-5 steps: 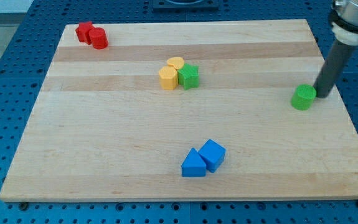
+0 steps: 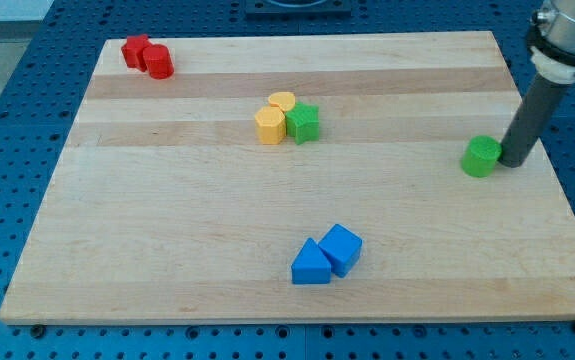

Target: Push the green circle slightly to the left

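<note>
The green circle (image 2: 481,157) sits near the counter's (image 2: 167,230) right edge, bare wood stretching left. The tilted rod's tip (image 2: 512,161) touches its right side; the rod is my gripper.

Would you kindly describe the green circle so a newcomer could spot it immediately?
Start at the wooden board and look toward its right edge, about mid-height. The green circle sits alone there, with my tip against its right side. The other green block is star-shaped and huddles with yellow blocks.

Green circle (image 2: 481,157) lies flat near the board's right edge
</note>
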